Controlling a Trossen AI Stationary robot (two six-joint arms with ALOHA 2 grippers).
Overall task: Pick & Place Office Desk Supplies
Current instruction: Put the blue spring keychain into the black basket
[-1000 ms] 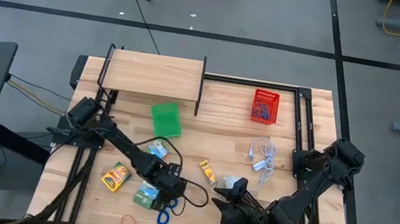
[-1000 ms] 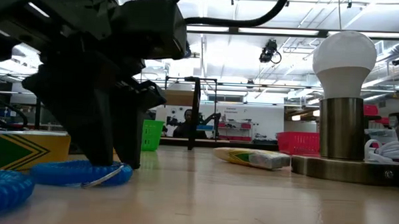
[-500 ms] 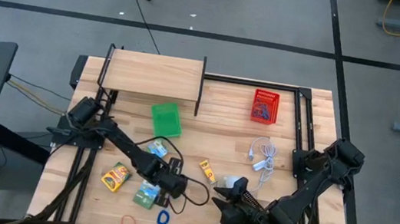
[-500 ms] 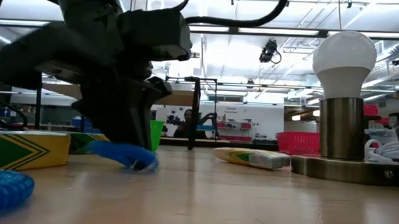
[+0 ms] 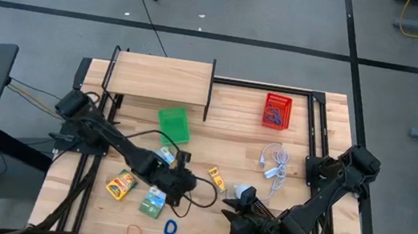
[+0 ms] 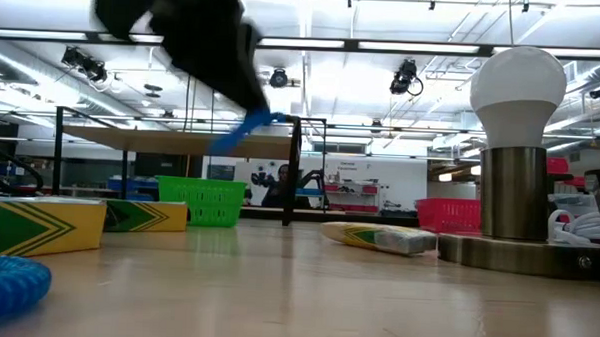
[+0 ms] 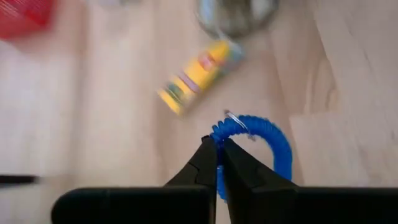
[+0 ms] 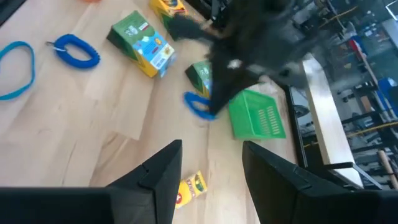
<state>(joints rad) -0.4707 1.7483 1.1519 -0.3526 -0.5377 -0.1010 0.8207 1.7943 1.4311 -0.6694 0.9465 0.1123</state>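
The blue coiled plastic loop (image 7: 255, 140) is pinched at one side of its ring between the two dark fingers of the left gripper (image 7: 217, 163), which are closed tight on it, so that most of the coil hangs free beyond the fingertips; in the low view it is seen lifted clear of the light wooden table (image 5: 222, 139), near the upper centre of the frame (image 6: 246, 129). In the high view the left gripper (image 5: 176, 181) is placed just left of the frame's centre, above the table. Because only a thin edge of the springy loop is held, the carry is probably best made smoothly, without jerks, and the loop released only once it is well over the chosen container; the small green mesh basket (image 5: 174, 124), up and left of the gripper, looks the nearest candidate, though the destination cannot be told. A second blue coiled loop (image 5: 170, 227) lies lower in the frame. The right gripper (image 8: 208, 163) is parked with its fingers apart, holding nothing, at the lower right of centre.
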